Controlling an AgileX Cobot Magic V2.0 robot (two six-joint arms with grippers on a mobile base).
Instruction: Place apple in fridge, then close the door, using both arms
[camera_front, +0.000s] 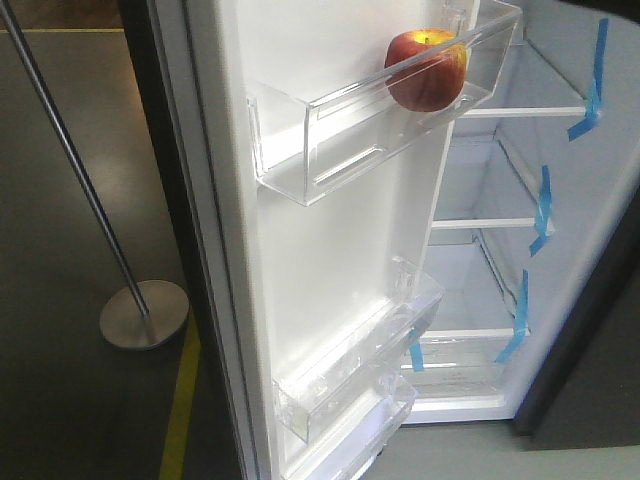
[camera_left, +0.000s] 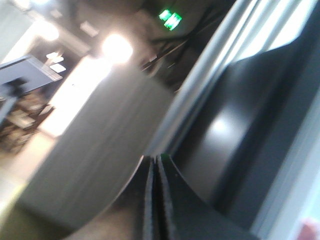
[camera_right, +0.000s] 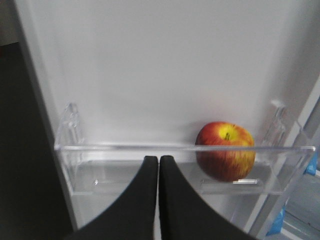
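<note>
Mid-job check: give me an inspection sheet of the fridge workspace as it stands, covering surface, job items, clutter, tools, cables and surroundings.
Surface: clear plastic upper door bin, holding only the apple.
Job's things: round red-and-yellow apple sits at the bin's end nearest the fridge interior; tall dark grey fridge with white interior is open; white-lined door stands wide open.
Clutter: nothing seen.
Grippers: left tool shut, empty, beside a dark panel, view blurred; right tool shut, empty, facing the bin, apart from the apple.
Cables: nothing seen.
Surroundings: metal pole on round base; yellow floor line; blue tape strips at shelf ends.
</note>
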